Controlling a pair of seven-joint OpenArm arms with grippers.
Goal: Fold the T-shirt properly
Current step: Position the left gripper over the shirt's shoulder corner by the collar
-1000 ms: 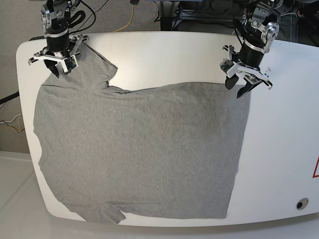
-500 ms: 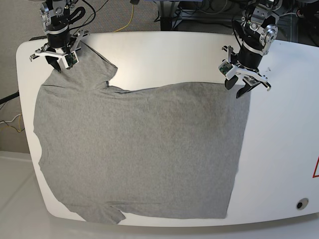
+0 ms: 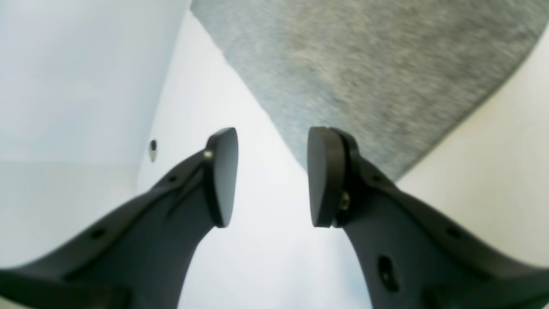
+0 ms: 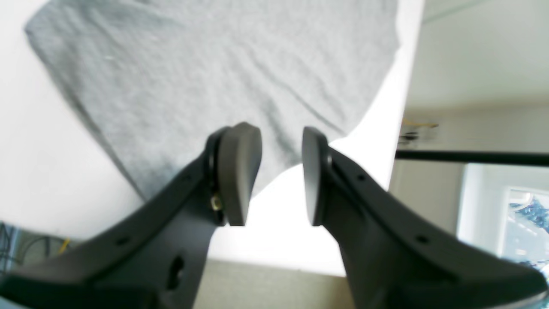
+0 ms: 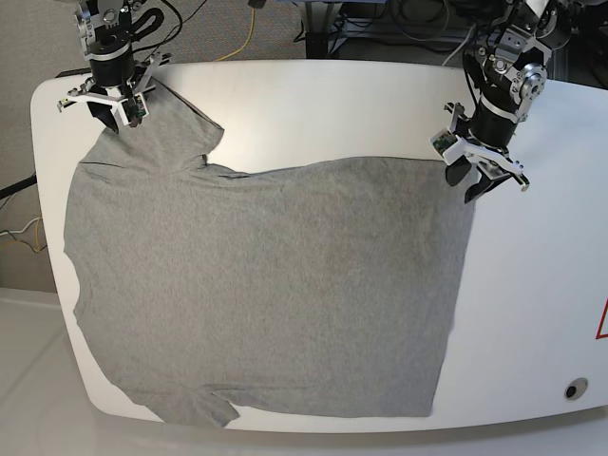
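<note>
- Both arms have shifted since the earlier base views: left gripper (image 5: 478, 178) slid outward toward the bare side of the table (image 5: 541, 285), and right gripper (image 5: 110, 103) pulled back toward the far corner.
- T-shirt (image 5: 266, 285) lies spread flat, grey side up, covering most of the white top (one sleeve points to the far corner under the right arm, another peeks at the near edge).
- Left gripper: jaws parted w/ a clear gap, nothing between the pads (image 3: 225, 176); wrist view shows only bare table there, cloth corner just beyond.
- Right gripper (image 4: 281, 176): jaws also apart, narrower gap, empty; shirt edge lies below and beyond the tips, not pinched.
- Why so placed: each gripper hangs over a far corner of the garment, likely bc those are the pickup pts for a first fold. That's a judgement.
- Shirt looks smoothed but not folded yet, so the task is at its start.
- Containers: none in view, nothing to hold anything.
</note>
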